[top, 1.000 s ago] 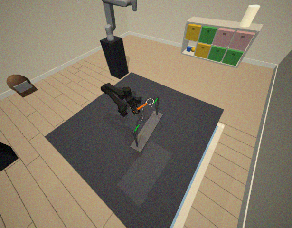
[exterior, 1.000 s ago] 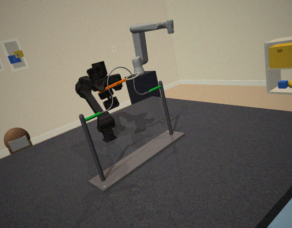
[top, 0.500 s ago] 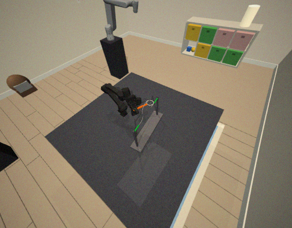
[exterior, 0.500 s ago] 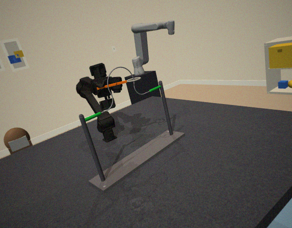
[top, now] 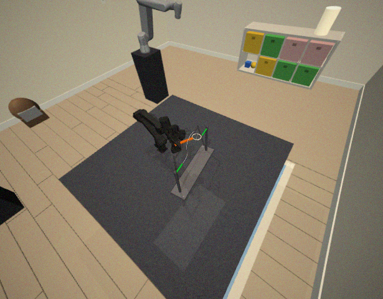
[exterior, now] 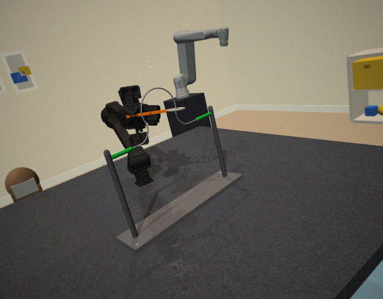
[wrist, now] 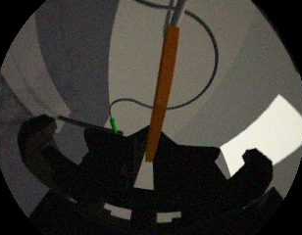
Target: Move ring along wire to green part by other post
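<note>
The white ring (top: 196,139) (exterior: 169,110) lies nearly flat around the grey wire (top: 186,151) (exterior: 157,88) (wrist: 217,59), on the steep side of its arch towards the far post (top: 206,139) (exterior: 218,141). I cannot tell whether they touch. The orange handle (top: 186,141) (exterior: 154,113) (wrist: 166,73) points back to my gripper (exterior: 133,116) (wrist: 151,128), which is shut on its end. One green part (top: 204,131) (exterior: 203,116) is at the far post, the other (top: 179,167) (exterior: 122,152) at the near post (top: 177,181) (exterior: 120,193).
Both posts stand on a long grey base (top: 193,170) (exterior: 185,200) on the dark mat (top: 120,180) (exterior: 265,208). In the exterior view the handle crosses the arch's near side; the gap between them is unclear. The arm is on the side of the wire away from that camera.
</note>
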Tool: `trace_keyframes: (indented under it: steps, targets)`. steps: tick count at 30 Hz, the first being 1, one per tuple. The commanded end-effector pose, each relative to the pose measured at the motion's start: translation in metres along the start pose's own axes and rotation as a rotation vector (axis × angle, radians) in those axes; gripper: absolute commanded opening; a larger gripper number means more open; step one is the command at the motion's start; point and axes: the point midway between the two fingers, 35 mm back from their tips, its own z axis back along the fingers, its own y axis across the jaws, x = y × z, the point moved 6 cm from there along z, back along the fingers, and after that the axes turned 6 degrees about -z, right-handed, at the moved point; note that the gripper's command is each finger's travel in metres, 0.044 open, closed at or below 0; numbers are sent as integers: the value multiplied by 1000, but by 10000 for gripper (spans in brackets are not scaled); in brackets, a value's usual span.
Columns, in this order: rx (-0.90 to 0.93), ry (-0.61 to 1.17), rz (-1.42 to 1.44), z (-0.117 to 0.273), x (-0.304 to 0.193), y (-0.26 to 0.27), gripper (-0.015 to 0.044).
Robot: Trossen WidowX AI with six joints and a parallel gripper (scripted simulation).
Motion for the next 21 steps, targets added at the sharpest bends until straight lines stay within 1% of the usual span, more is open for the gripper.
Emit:
trace_keyframes:
  steps: [1, 14, 21]
  targets:
    - [2, -1, -2, 0, -1, 4, -150]
    - [84, 24, -131, 4, -2, 28, -150]
    - [163, 47, -254, 9, 0, 46, -150]
